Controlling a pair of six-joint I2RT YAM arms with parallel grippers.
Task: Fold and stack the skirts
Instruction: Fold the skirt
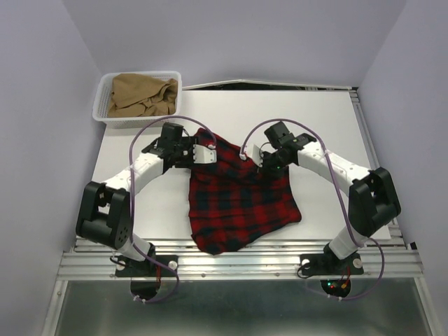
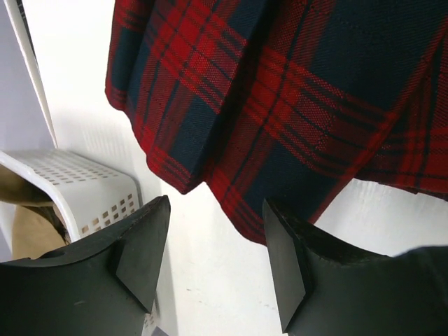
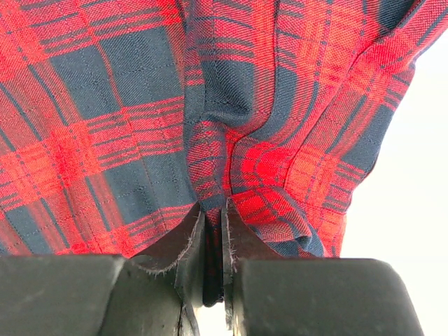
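Tartan skirt (image 1: 241, 203), mid-table, is pinched by the right gripper (image 3: 213, 210); the left gripper (image 2: 216, 210) is spread open beside it. Seemingly nothing is folded yet; the tan skirt (image 1: 140, 94) is seen in the basket (image 1: 103, 120).

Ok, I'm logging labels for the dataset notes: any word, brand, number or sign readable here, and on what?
No readable text in any view.
Plaid skirt: only its tartan weave, no tag showing.
White basket: bare mesh, no print.
tan skirt: plain cloth, no label in view.
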